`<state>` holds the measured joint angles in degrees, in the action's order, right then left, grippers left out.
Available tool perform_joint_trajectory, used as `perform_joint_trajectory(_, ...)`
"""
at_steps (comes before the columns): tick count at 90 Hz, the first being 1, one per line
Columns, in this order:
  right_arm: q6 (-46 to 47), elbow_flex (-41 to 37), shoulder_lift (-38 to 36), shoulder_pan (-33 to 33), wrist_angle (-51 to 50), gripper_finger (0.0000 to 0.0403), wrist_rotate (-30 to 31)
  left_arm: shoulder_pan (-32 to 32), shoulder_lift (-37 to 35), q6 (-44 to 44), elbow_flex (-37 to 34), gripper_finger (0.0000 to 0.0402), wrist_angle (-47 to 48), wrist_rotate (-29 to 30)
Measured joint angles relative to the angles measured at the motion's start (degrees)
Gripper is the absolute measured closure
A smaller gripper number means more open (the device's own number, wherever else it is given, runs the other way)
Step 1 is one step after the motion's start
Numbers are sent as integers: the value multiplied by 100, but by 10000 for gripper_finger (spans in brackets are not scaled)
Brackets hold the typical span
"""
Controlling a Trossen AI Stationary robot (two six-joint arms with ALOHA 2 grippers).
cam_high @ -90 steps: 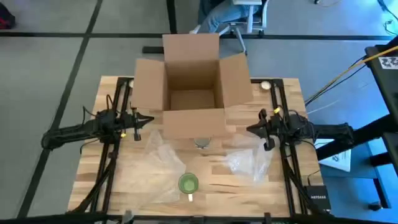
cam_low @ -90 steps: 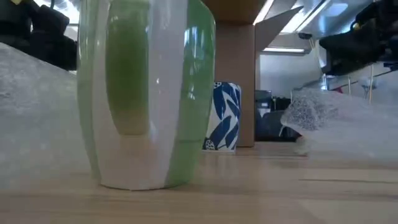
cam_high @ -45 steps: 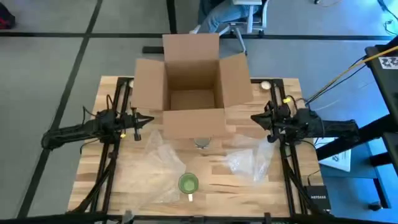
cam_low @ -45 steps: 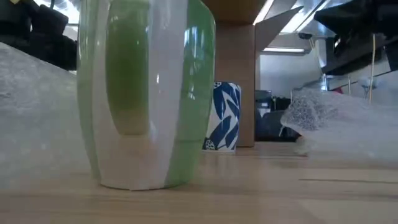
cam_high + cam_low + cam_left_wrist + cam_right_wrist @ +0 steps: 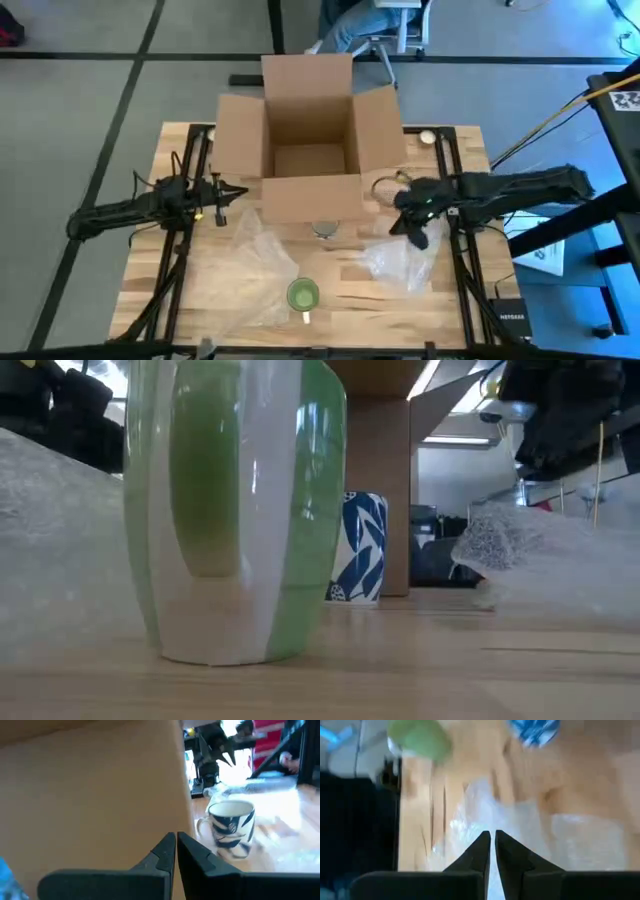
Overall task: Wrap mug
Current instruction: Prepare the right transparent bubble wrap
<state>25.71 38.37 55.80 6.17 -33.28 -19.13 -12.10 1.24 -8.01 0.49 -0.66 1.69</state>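
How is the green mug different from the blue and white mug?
The green mug is striped green and white with a pale handle; the blue and white mug has a blue leafy pattern. The green mug stands near the table's front edge; the blue and white mug stands right beside the cardboard box. Both stand upright, unwrapped.

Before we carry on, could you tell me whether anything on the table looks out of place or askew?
Nothing is spilled or damaged. The green mug stands upright at the table's near edge, not on either bubble-wrap sheet. The right-hand sheet lies crumpled below the right gripper. A second, blue-patterned mug sits by the box.
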Motion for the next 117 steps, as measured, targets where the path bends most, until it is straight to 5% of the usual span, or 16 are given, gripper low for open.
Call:
perform_joint_trajectory(36, -680, 9, 1642, 948, 1425, 213, 1042, 0, 1, 952, 0, 402, 1, 1)
perform_joint_trajectory(55, -763, 11, 2170, 1048, 1445, 179, 1589, 0, 1, 953, -2, 402, 1, 1)
perform_joint_trajectory(70, -621, 11, 2508, 1048, 1428, 225, 1555, 0, 1, 953, -2, 402, 1, 1)
perform_joint_trajectory(90, -602, 409, 2477, 1047, 970, 387, 1034, 0, 1, 953, 0, 402, -1, 0)
perform_joint_trajectory(117, -649, 2308, 1816, 1446, -1039, 398, 1467, 2, 0, 1239, -2, 402, -24, -1)
